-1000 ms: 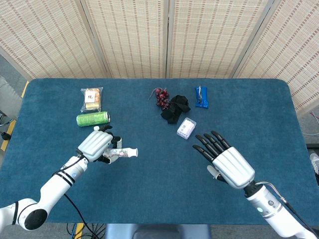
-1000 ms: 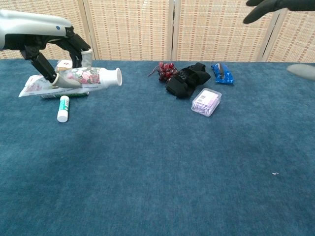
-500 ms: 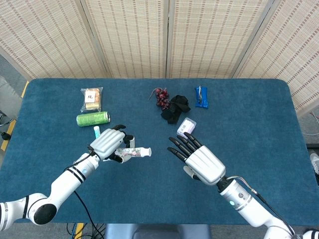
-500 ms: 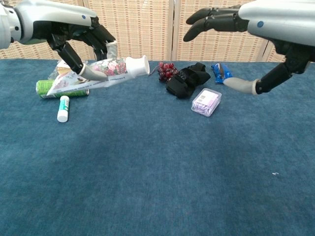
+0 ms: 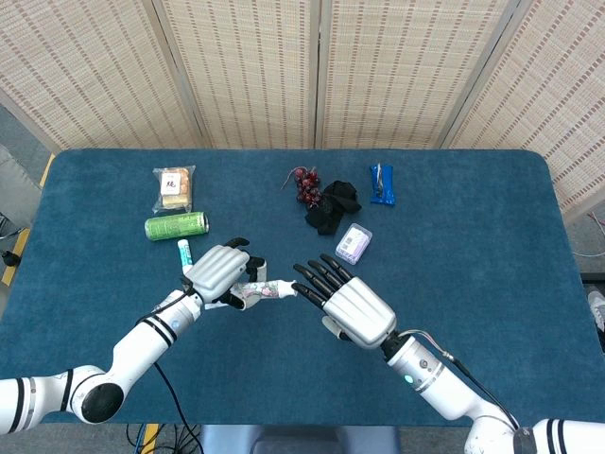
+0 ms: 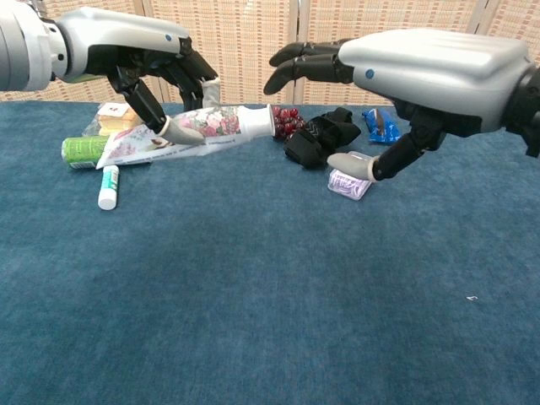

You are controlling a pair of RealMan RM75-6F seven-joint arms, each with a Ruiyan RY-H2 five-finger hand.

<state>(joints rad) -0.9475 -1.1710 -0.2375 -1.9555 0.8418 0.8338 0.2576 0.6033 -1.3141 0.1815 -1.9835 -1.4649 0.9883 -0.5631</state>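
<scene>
Your right hand (image 5: pixel 345 301), fingers spread and empty, has closed in since a second ago on the floral tube (image 5: pixel 257 291) your left hand (image 5: pixel 219 271) clamps above the table (image 5: pixel 473 236); keep the tube level and close around its cap end.

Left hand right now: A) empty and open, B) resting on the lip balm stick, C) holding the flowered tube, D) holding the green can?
C: the left hand grips the flowered tube above the table, cap end toward the open right hand; the green can lies untouched behind it.
</scene>
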